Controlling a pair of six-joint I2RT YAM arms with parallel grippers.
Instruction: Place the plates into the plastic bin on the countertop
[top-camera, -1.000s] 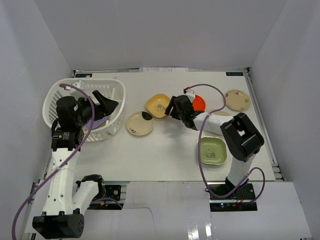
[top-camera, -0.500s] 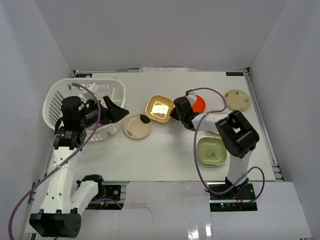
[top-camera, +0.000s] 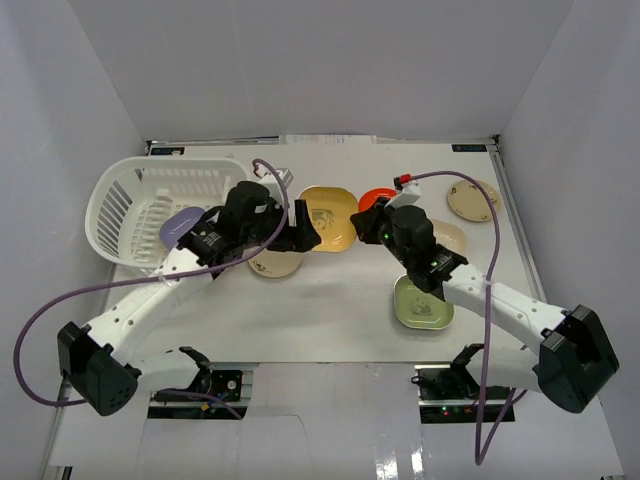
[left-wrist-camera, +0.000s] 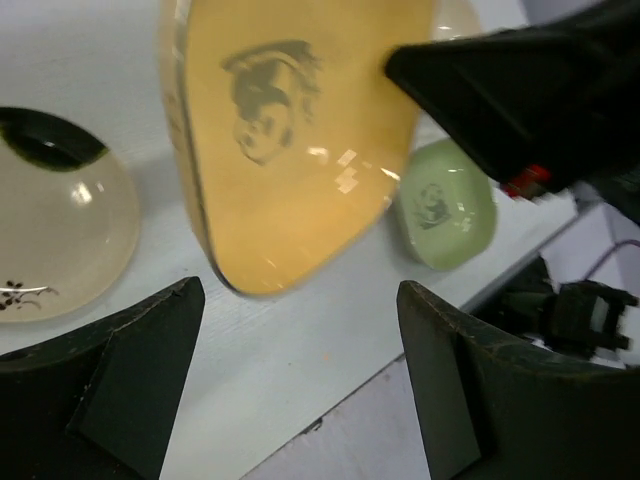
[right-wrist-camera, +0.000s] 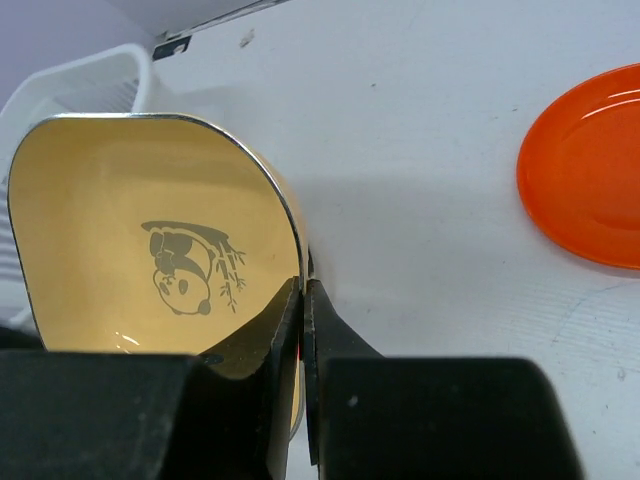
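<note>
The left arm has swung inward: left end effector, fingers apart, now faces the yellow plate, pinched at its rim by the right end effector, tilted above the desk, outside the bin. Probably light, stiff, slick; grip the opposite rim.

Two white and black arms, each one with a purple cable.
The left arm and the right arm have smooth white shells on the long links and black blocks at the joints and bases. The left pincer and the right pincer are black. The left one's fingers are matte, wedge-shaped, with flat faces and pale worn edges. A thin purple cable runs along each arm. Near the right wrist there is a small red piece.
</note>
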